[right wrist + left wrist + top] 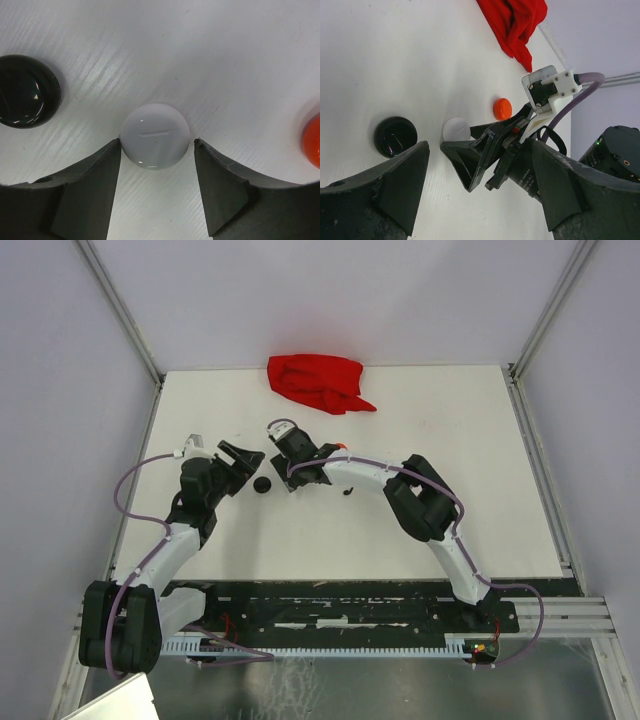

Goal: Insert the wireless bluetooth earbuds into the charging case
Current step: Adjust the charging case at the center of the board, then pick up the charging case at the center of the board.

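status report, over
Left gripper open, empty. Right gripper astride white case, grip unclear. Black case and orange case beside it. Earbuds not made out.

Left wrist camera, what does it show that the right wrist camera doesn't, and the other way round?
Only the left wrist view: the red cloth and the right gripper from outside, straddling the white case. Only the right wrist view: a thin line on that case's top, with open jaws close beside its rim. Both: black case, white case and orange-red case on the white table, though the right wrist view crops the orange-red one.
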Controlling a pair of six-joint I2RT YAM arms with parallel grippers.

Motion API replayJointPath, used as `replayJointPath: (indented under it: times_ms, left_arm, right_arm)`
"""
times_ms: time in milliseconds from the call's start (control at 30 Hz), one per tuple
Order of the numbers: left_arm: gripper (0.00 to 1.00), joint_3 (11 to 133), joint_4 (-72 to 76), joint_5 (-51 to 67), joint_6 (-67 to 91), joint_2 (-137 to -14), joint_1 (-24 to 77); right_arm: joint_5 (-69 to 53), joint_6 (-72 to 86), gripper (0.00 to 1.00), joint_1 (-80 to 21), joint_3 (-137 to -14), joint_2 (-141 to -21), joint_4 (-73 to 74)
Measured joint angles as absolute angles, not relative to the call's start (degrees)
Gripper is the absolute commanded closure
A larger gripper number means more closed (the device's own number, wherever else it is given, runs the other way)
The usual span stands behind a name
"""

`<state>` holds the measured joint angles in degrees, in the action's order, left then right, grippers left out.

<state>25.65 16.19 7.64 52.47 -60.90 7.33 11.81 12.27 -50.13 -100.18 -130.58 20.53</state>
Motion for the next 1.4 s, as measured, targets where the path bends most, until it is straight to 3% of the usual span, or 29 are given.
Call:
replayJointPath:
  times_ms: [133,333,533,933,1133,1400]
  left_arm:
    - [0.11,25.65,16.12,7.62,52.47,-60.90,7.09]
    - [0.11,25.65,15.94,7.64,52.47,-60.90,6.90]
    - [0.11,25.65,15.94,7.70,52.47,-60.90,6.44]
    - [0.18,25.65,23.05,18.65,52.62,-65.65,6.07]
    - [0.22,25.65,29.19,28.21,53.87,-71.72,6.07]
    - [0.23,25.65,37.28,36.12,54.68,-76.79,7.86]
  right_arm:
    - [11.51,12.53,0.40,-49.78,-100.18,-130.78,19.99]
    - [10.81,12.80,0.66,-49.06,-100.29,-131.00,19.18]
    - [10.37,12.12,0.80,-48.36,-97.43,-130.04,15.14]
    - [2.22,2.83,0.84,-44.60,-65.54,-106.48,-1.78]
    - [-4.05,-1.43,0.84,-43.33,-58.37,-96.62,-7.94]
    - [-12.38,-3.62,0.85,-43.35,-54.98,-94.17,-9.04]
